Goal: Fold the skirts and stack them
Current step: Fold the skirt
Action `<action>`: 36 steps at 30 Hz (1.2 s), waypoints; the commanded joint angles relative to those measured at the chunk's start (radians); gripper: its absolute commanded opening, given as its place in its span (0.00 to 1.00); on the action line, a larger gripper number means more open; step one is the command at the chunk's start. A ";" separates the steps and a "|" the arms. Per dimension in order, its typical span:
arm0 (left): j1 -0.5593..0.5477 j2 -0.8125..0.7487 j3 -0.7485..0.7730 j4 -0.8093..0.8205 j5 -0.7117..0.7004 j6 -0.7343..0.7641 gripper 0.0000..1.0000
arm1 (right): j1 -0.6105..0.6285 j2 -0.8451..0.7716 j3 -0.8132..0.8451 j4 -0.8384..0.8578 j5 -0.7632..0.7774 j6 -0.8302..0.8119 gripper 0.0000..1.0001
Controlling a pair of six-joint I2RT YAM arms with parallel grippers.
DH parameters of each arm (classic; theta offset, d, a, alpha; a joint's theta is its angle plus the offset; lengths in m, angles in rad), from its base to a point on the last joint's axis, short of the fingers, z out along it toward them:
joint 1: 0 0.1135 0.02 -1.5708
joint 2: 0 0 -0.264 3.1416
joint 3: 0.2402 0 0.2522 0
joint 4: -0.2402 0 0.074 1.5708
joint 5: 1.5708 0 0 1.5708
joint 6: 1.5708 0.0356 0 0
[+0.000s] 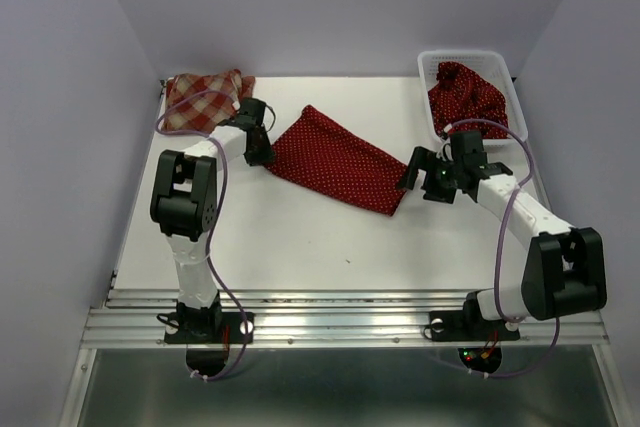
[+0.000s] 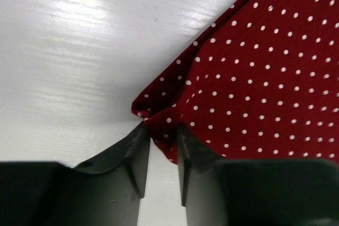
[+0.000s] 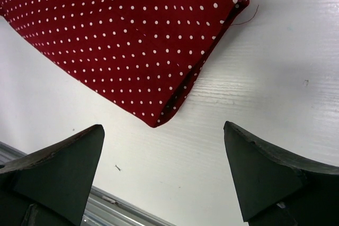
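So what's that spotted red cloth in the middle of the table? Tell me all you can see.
It is a small skirt of dark red cloth with tiny white dots. It lies flat on the white table as a long slanted strip, layered edges showing at one corner. The left arm's fingers sit at its left corner, cloth between their tips; whether they pinch it is unclear. The right arm's fingers stand wide apart near the other end, not touching.

We see a white table (image 1: 300,237) filling the middle of the top view, with a white plastic mesh basket (image 1: 462,53) at its two o'clock corner. A ribbed metal rail (image 1: 340,319) runs along the six o'clock edge. Pale walls (image 1: 60,97) close in three sides.
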 commanded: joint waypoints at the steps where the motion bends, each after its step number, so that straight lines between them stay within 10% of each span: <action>1: 0.000 -0.026 -0.055 0.042 0.016 -0.013 0.19 | 0.009 -0.055 -0.013 0.045 0.005 0.012 1.00; 3: 0.000 -0.060 -0.122 0.068 0.022 -0.031 0.00 | 0.009 -0.063 -0.021 0.045 0.013 0.016 1.00; 18: -0.193 -0.575 -0.751 0.142 0.065 -0.455 0.00 | 0.009 0.025 -0.015 0.082 0.123 0.016 1.00; 23: -0.252 -0.701 -0.798 0.082 0.068 -0.513 0.27 | 0.009 0.068 -0.010 0.117 0.138 -0.025 1.00; 27: -0.253 -0.799 -0.752 -0.028 -0.051 -0.484 0.72 | 0.009 0.127 0.031 0.136 0.193 -0.048 1.00; 36: -0.211 -0.749 -0.638 0.005 -0.102 -0.368 0.99 | 0.009 0.226 0.083 0.177 0.233 -0.070 1.00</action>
